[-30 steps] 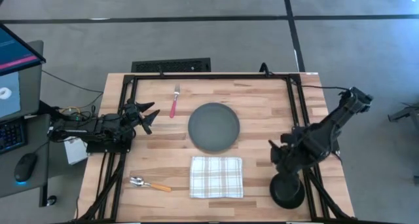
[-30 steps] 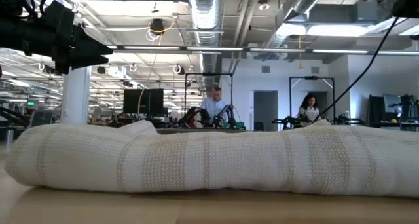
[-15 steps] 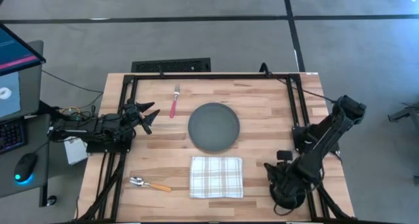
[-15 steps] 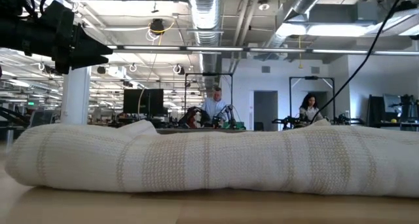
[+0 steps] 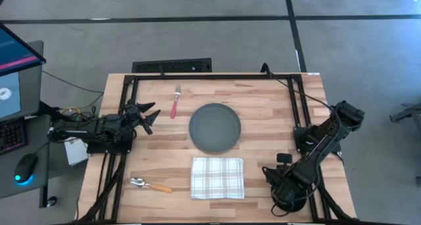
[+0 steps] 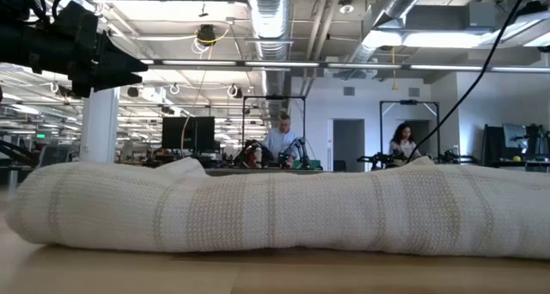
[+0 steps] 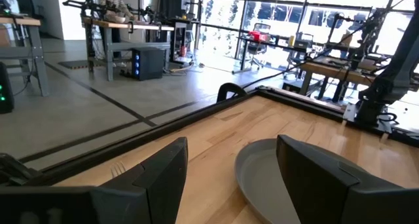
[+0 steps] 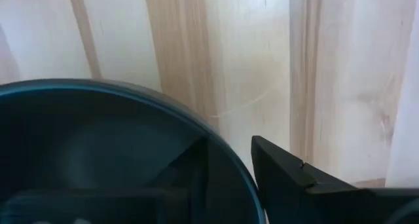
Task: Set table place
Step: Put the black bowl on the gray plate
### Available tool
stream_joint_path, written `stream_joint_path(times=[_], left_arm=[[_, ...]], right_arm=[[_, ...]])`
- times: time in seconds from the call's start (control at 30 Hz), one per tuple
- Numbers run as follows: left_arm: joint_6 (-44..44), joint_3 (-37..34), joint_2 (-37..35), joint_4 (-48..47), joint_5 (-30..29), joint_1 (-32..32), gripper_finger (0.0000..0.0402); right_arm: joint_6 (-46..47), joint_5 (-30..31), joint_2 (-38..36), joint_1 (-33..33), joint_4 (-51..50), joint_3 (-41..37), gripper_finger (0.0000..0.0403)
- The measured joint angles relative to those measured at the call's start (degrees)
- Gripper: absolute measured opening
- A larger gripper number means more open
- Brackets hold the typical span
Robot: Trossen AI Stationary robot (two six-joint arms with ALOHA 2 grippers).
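The dark grey plate (image 5: 215, 127) sits mid-table. The checked napkin (image 5: 217, 177) lies folded in front of it and fills the low view (image 6: 275, 208). The pink-handled fork (image 5: 175, 103) lies far left and the orange-handled spoon (image 5: 148, 184) near left. The black bowl (image 5: 288, 201) stands at the near right corner, mostly hidden under my right gripper (image 5: 287, 187). That gripper is open and points down. In the right wrist view one finger (image 8: 183, 175) is inside the bowl (image 8: 98, 139) and one finger (image 8: 294, 178) is outside. My left gripper (image 5: 148, 116) is open and empty, left of the plate. My right gripper straddles the bowl's rim (image 8: 226, 149) from above, one finger inside the hollow and one outside. The outer finger stands close against the rim, and I cannot tell whether either finger touches it. The bowl stands on the table.
A black rail frame (image 5: 210, 77) runs around the table top (image 5: 263, 100). The left wrist view shows the plate (image 7: 262, 171) ahead between the fingers of my left gripper (image 7: 229, 185). People and benches show in the room beyond the table.
My right gripper has gone toward the table's near edge and down over the black bowl, so that its fingers now stand on either side of the rim. The bowl has stayed in place.
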Motion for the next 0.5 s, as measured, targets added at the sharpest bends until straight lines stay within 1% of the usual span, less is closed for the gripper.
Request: stream_joint_path(times=[0.1, 0.27, 0.3, 0.5], left_arm=[[0.0, 0.0, 0.0, 0.0, -0.3, 0.0, 0.0224], [0.0, 0.0, 0.0, 0.0, -0.7, 0.0, 0.0224], [0.0, 0.0, 0.0, 0.0, -0.7, 0.0, 0.0224], [0.0, 0.0, 0.0, 0.0, -0.8, 0.0, 0.0224]], right_arm=[[0.0, -0.1, 0.0, -0.1, -0.5, 0.0, 0.0108], [0.1, -0.7, -0.3, -0.1, -0.5, 0.3, 0.0033], [0.1, -1.5, -0.4, -0.1, -0.3, 0.4, 0.0025], [3.6, -4.9, -0.4, -1.7, -0.4, 0.3, 0.0025]])
